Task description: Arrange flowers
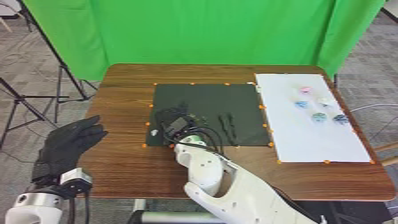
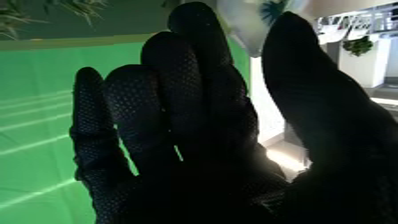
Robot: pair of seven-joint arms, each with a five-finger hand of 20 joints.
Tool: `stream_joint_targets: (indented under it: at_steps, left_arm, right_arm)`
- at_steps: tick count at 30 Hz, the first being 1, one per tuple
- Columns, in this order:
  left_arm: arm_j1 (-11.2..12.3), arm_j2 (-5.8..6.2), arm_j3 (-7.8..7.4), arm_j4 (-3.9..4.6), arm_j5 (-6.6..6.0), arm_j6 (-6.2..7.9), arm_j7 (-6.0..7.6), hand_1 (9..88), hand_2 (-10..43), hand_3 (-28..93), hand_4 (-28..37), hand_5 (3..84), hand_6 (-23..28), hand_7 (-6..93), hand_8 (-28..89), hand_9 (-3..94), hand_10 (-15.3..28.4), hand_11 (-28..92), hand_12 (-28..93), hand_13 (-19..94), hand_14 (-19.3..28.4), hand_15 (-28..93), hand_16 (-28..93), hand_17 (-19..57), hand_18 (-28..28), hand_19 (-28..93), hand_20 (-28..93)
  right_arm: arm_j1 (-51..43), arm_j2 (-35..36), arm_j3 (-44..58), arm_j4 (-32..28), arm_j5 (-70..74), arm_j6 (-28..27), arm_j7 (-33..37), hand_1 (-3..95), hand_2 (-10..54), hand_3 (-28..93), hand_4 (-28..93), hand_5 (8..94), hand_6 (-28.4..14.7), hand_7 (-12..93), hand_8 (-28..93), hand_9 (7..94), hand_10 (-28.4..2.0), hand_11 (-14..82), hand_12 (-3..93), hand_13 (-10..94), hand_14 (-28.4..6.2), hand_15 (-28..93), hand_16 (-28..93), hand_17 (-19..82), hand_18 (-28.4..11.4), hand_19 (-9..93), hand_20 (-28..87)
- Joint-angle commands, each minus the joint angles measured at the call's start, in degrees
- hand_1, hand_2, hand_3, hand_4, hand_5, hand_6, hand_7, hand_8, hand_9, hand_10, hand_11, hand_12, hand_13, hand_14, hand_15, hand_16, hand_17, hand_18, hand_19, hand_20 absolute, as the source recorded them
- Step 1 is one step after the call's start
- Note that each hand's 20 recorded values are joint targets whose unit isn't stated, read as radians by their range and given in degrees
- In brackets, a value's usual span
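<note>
Black right hand (image 2: 200, 145), fingers and thumb apart, seems at the gathering step; next, let go of a stem (image 1: 233, 129)

Smooth, rounded white arms (image 1: 206, 172) with black cables (image 1: 87, 205) at the wrists; left robot hand (image 1: 67, 145) and right robot hand (image 1: 181, 123) in black fabric gloves, the latter's visibly textured.

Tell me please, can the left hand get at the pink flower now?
Probably not: the left hand is far across the table from the pink flower, with the right hand in between.
</note>
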Motion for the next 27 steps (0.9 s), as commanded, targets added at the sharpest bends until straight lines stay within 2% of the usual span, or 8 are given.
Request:
stream_joint_targets:
  at_steps: [1, 13, 15, 17, 19, 22, 25, 27]
  left_arm:
    - [0.06, 0.26, 0.39, 0.20, 0.07, -0.45, -0.61, 28.7, 7.7, 79, -14.7, 50.7, 16.0, 14.8, -9, 42.0, 23.6, 40, 8, 30, 28.4, 64, -15, -9.9, 21.8, 61, 12]
    - [-0.25, -0.25, 0.27, 0.10, 0.84, -1.02, -1.72, 28.7, 7.6, 80, -14.6, 50.7, 16.0, 14.9, -9, 42.0, 23.5, 40, 8, 30, 28.4, 64, -15, -9.9, 21.8, 61, 11]
    - [0.33, -0.03, 0.03, 0.08, 0.42, -0.70, -1.54, 28.7, 7.6, 80, -14.6, 50.7, 16.0, 14.9, -9, 41.9, 23.5, 40, 8, 30, 28.4, 64, -15, -9.9, 21.8, 61, 11]
    - [0.98, 0.25, -0.27, 0.00, 0.02, -0.44, -1.11, 28.8, 7.7, 79, -14.6, 50.7, 16.0, 14.9, -9, 41.9, 23.6, 40, 8, 30, 28.4, 64, -15, -9.9, 21.8, 61, 11]
    - [1.57, 0.43, -0.50, -0.13, -0.40, -0.28, -0.59, 28.8, 7.7, 79, -14.6, 50.7, 16.0, 14.9, -9, 42.0, 23.6, 40, 8, 30, 28.4, 64, -15, -9.9, 21.8, 61, 11]
    - [2.32, 0.03, -1.09, -0.32, -0.58, 0.14, 0.10, 28.7, 7.7, 79, -14.7, 50.7, 16.0, 14.9, -9, 41.9, 23.6, 40, 8, 30, 28.4, 64, -15, -10.0, 21.8, 61, 11]
    - [3.33, -0.54, -1.59, -0.67, -0.79, 0.61, 0.63, 28.7, 7.6, 80, -14.7, 50.6, 16.0, 14.9, -9, 42.0, 23.5, 40, 8, 31, 28.4, 64, -15, -10.0, 21.8, 61, 11]
    - [3.67, -0.64, -1.92, -0.75, -0.81, 0.83, 1.08, 28.6, 7.6, 80, -14.8, 50.6, 16.0, 15.0, -9, 42.0, 23.5, 41, 8, 31, 28.4, 64, -15, -10.0, 21.8, 61, 11]
  right_arm:
    - [0.08, -0.83, -0.11, -0.55, 1.84, -0.07, 1.23, 34.5, -9.5, 82, -27, 75.3, -4.1, 26, -9, 64.6, -18.9, 57.6, 25.3, 50, -20.9, 82, 25, 13, -28.4, 73, 15]
    - [0.89, -1.46, -0.93, 0.79, 0.76, 1.79, 5.50, 35.2, -8.6, 81, -27, 76.7, -4.9, 27, -12, 66.0, -19.8, 58.1, 25.2, 51, -22.5, 83, 24, 15, -28.4, 74, 16]
    - [1.56, -0.66, -1.70, 0.28, 2.80, 2.24, 6.13, 35.2, -7.8, 81, -27, 76.8, -5.0, 27, -11, 66.1, -20.2, 58.2, 25.3, 51, -23.0, 83, 24, 16, -28.4, 74, 15]
    - [1.59, 0.19, -1.93, -1.00, 5.39, 2.16, 4.05, 34.7, -7.1, 81, -27, 76.8, -5.2, 26, -11, 65.7, -20.4, 58.3, 25.5, 51, -23.0, 84, 24, 16, -28.4, 75, 15]
    - [-0.33, 0.73, 0.45, -3.13, 7.74, -0.92, -3.11, 33.8, -6.5, 83, -26, 75.0, -5.3, 27, -12, 63.3, -20.2, 58.9, 25.6, 49, -22.5, 84, 24, 13, -28.4, 74, 14]
    - [-2.40, 1.02, 3.12, -5.32, 9.28, -5.48, -10.89, 27.0, 0.4, 86, -26, 69.8, -4.5, 30, -15, 54.7, -21.1, 57.5, 24.0, 41, -22.4, 83, 21, 6, -28.4, 69, 13]
    - [-2.70, 1.40, 2.32, -6.63, 8.56, -4.88, -10.68, 17.5, 11.0, 89, -25, 63.3, -4.2, 28, -16, 47.6, -23.5, 52.1, 21.2, 32, -23.8, 81, 16, 1, -28.4, 65, 13]
    - [-2.09, 2.03, 1.39, -6.95, 5.87, -3.77, -11.68, 14.5, 13.5, 89, -24, 61.4, -4.1, 26, -16, 46.0, -24.7, 50.3, 20.9, 29, -24.9, 80, 15, 0, -28.4, 64, 14]
